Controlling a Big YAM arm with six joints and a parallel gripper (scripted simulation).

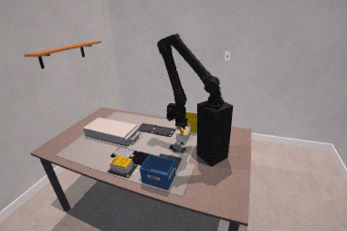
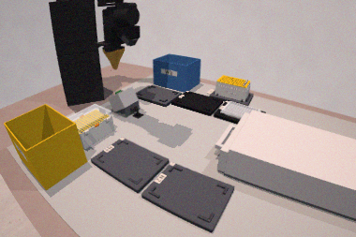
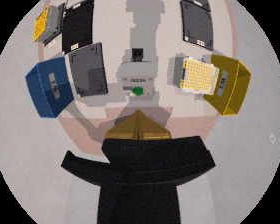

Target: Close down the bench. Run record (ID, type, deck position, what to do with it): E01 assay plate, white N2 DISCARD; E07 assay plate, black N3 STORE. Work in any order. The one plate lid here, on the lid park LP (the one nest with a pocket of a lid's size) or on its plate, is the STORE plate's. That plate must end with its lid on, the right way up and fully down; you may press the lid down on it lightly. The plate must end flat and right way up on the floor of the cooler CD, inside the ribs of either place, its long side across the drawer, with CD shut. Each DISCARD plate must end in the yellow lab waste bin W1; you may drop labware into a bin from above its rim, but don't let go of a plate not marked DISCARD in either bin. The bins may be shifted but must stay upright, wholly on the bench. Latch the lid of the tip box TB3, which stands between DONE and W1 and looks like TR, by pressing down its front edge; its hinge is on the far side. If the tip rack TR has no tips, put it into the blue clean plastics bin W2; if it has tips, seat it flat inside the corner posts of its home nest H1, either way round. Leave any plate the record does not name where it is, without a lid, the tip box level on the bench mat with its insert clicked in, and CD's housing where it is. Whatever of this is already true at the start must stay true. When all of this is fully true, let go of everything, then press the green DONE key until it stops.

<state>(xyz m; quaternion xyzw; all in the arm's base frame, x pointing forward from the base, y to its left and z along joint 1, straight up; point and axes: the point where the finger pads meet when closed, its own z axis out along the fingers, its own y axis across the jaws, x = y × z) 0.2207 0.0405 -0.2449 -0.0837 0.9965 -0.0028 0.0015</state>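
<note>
Black arm [image 1: 175, 72] bent at elbow, wrist pointing down, gripper [image 2: 114, 59] fully closed, holding nothing

Open air above DONE key [image 3: 138, 90].
</note>
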